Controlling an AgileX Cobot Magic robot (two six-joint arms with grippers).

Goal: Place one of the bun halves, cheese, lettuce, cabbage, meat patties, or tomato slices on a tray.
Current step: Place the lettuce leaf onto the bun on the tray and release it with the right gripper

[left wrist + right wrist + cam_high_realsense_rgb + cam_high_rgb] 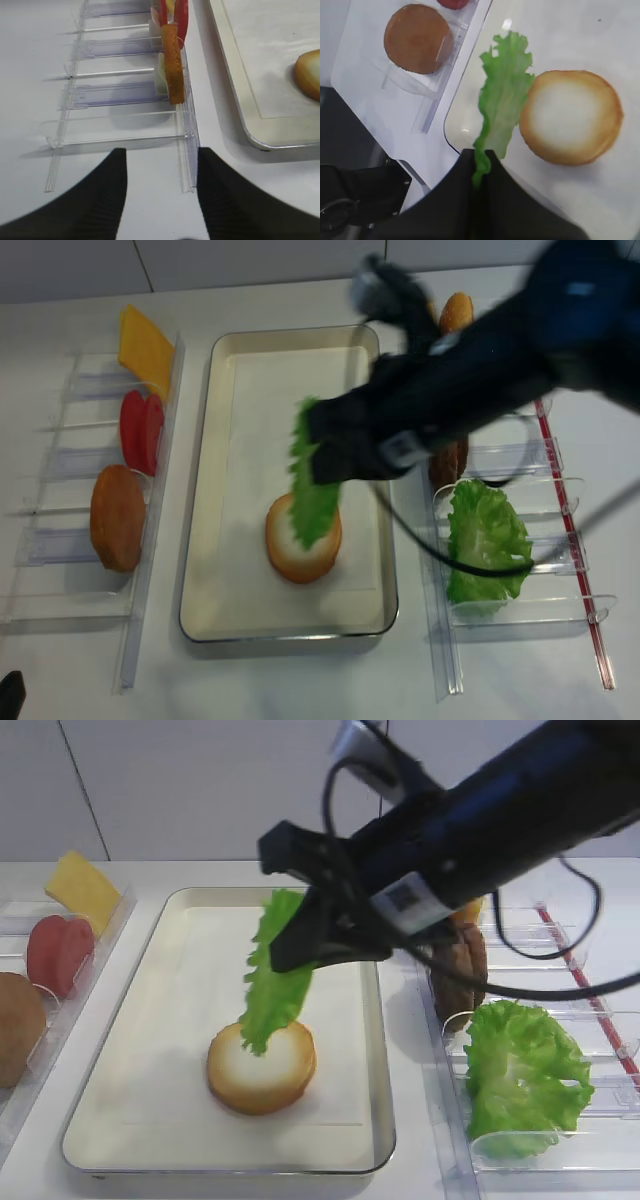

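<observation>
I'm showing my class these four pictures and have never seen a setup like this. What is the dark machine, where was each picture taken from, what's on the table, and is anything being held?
It is a two-armed robot. Two pictures look down from above; the other two come from cameras on each arm's wrist. The right end effector is shut on a lettuce leaf, hanging over a bun half that lies cut face up on the metal tray. The left end effector is open and holds nothing. Clear holders beside the tray carry cheese, tomato slices, another bun half, meat patties and bunched green leaves.
</observation>
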